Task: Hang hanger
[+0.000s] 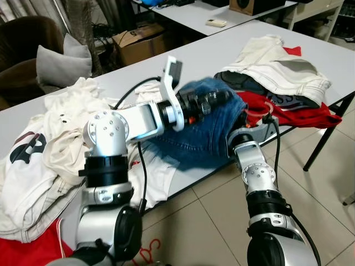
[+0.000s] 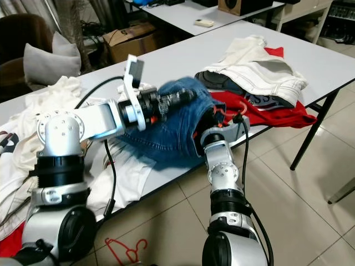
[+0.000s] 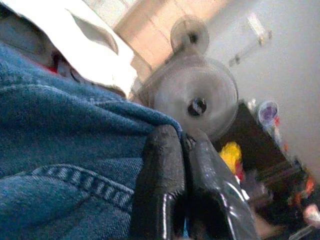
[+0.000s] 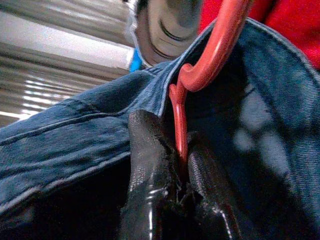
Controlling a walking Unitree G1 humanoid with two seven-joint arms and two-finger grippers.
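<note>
A pair of blue jeans is lifted off the grey table near its front edge. My left gripper is shut on a fold of the denim at the top of the bundle, and the left arm reaches across from the left. A red plastic hanger pokes into the jeans' opening. My right gripper is shut on the hanger's thin stem, inside the denim. From the head, the right arm comes up from below the table edge and its fingers are hidden by the jeans.
White garments lie heaped at the table's left. White shorts and a red garment lie at the right. Another red hanger lies on the tiled floor. A black table leg stands at right.
</note>
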